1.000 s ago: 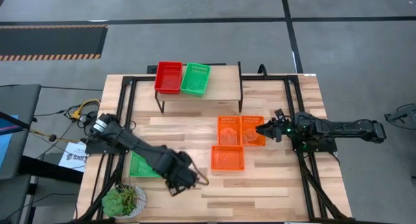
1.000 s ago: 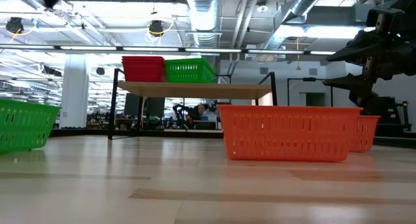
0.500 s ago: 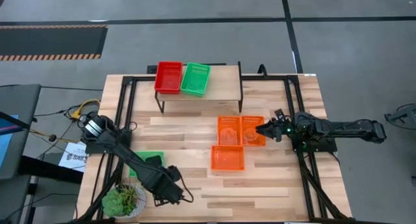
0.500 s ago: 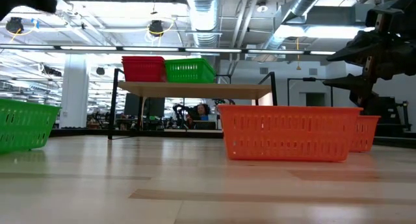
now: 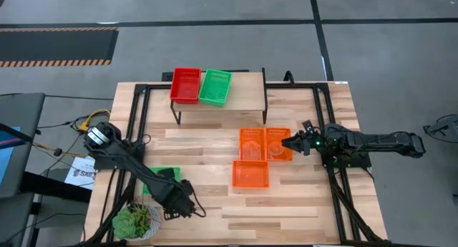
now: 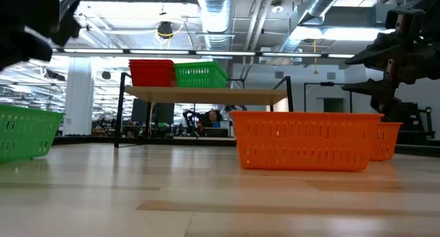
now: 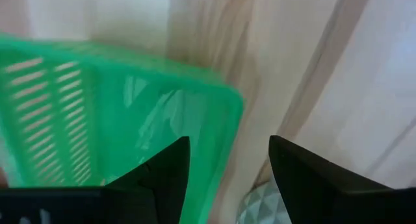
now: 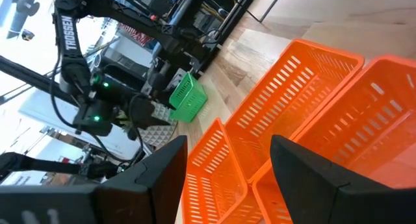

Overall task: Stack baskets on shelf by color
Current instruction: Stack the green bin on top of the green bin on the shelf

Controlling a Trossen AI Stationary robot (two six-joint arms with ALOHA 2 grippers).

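The wooden table [image 5: 300, 204] is carrying everything, with its near-left corner partly covered by the left arm and a potted plant [image 5: 136, 220]. The shelf [image 5: 247, 93] is standing at the far side, its long axis running left to right; in the low view its legs are cutting across the room background.

On the shelf's left end, a red basket [image 5: 185, 85] and a green basket [image 5: 215, 86] are sitting side by side, touching, long axes running near to far, the green one slightly skewed. Whether either is a stack is hard to judge from above.

Right of centre, three orange baskets are resting on the table: two side by side [image 5: 252, 144] and [image 5: 278, 144], long axes near to far, and a third [image 5: 250, 174] just nearer, long axis left to right. In the low view this nearer one is hiding most of the others.

A second green basket [image 5: 159, 180] is lying at the near left, largely hidden under the left arm in the high view and cut off at the low view's left edge.

The left gripper [image 7: 227, 169] is hovering over that basket's corner, fingers spread and empty, probably straddling the rim without touching.

The right gripper [image 5: 292, 142] is waiting at the right orange basket's edge, fingers parted, holding nothing.
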